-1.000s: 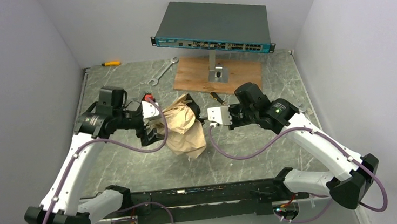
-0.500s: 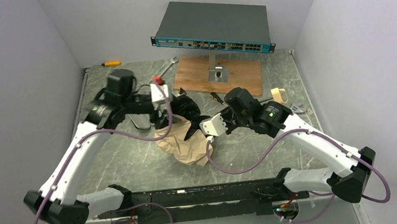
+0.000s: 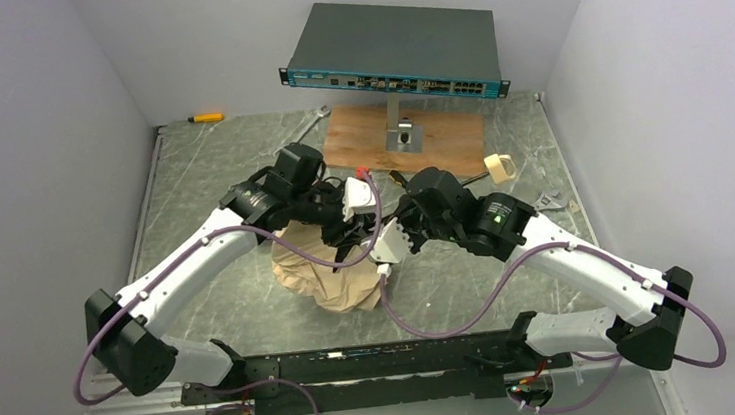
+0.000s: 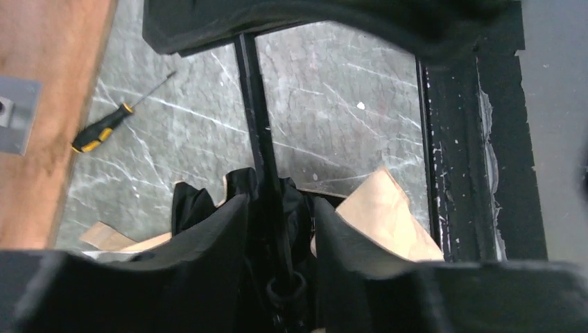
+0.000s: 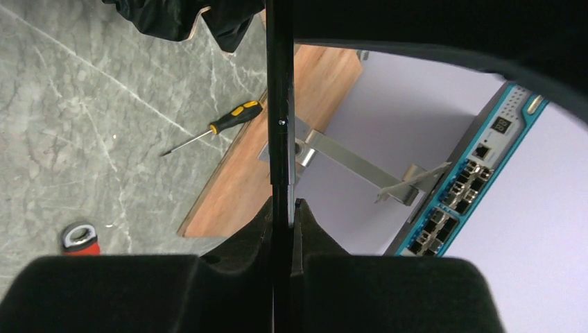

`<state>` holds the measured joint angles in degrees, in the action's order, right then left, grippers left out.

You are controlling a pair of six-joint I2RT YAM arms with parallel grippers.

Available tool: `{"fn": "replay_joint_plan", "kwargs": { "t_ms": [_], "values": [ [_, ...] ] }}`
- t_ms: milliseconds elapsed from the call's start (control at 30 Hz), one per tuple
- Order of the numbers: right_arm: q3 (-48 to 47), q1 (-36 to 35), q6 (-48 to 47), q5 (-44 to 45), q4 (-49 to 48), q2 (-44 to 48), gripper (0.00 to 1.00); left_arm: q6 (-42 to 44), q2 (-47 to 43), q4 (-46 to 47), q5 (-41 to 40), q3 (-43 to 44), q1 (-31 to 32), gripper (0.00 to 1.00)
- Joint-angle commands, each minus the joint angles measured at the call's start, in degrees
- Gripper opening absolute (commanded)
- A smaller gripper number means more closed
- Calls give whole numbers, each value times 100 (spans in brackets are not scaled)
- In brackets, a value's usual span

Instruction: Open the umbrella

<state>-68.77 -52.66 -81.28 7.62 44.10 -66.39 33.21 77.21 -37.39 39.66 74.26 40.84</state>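
The umbrella lies mid-table as a crumpled cream-beige bundle with black folds on top. Its thin black shaft runs straight out from my right gripper, which is shut on it. A pale handle shows beyond my right wrist. My left gripper straddles the shaft where it enters the black folds. Both its fingers press on that fabric, with a small black ring on the shaft between them. From above, the left gripper and right gripper meet over the umbrella.
A dark-grey network switch stands on a metal post over a wooden board at the back. A yellow-and-black screwdriver lies beside the board. Another screwdriver lies far left. A red cap lies on the table. The black rail edges the table front.
My left arm swung right, from the umbrella's left side to its middle, and its jaws narrowed onto the black folds. My right gripper shifted left and up with the shaft. The beige fabric slid left.
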Motion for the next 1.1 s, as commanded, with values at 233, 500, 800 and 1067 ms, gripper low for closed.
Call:
{"fn": "replay_joint_plan", "kwargs": {
  "t_ms": [233,500,800,1067],
  "values": [
    [132,-185,928,-204,-1600,772,90,-776,175,630,-279,-77,5,0],
    [64,205,5176,-1939,-1638,1492,94,-2403,-249,2257,643,-295,-736,0],
    [356,760,6864,-2276,-2688,1548,89,-3666,-852,4201,766,-1087,-1224,0],
    [-689,815,8589,-1511,-3792,605,84,-4699,-1148,6027,1125,-1737,-1225,0]
  ]
}}
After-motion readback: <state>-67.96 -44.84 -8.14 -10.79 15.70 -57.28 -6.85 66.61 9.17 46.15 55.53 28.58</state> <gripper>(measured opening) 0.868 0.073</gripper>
